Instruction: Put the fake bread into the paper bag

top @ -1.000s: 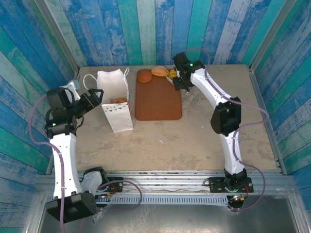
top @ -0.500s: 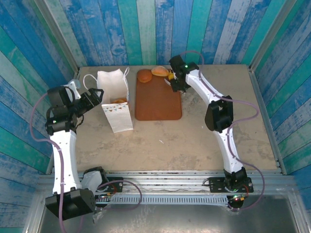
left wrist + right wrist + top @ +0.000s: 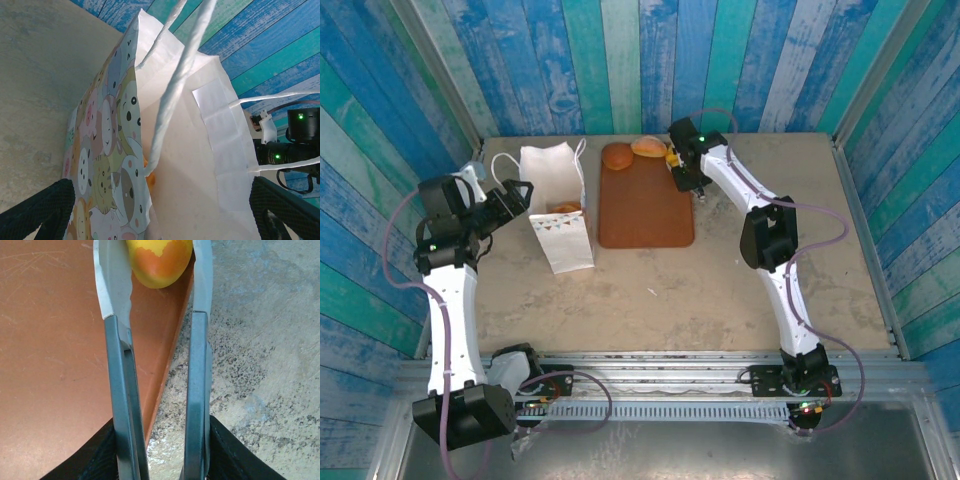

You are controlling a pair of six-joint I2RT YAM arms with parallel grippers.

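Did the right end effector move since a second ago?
Yes. The right end effector moved down, toward the far right corner of the brown board and the yellow-orange bread piece.

You can count four pieces of fake bread (image 3: 159, 260): one dark round roll (image 3: 617, 156), one paler bun (image 3: 649, 147), one yellow-orange piece (image 3: 672, 155) and one golden piece (image 3: 563, 208) inside the single paper bag (image 3: 562, 245). The bag has two loop handles (image 3: 175, 90). There is one brown board (image 3: 645, 215), and two grippers: the left gripper (image 3: 517, 194) and the right gripper (image 3: 677, 163).
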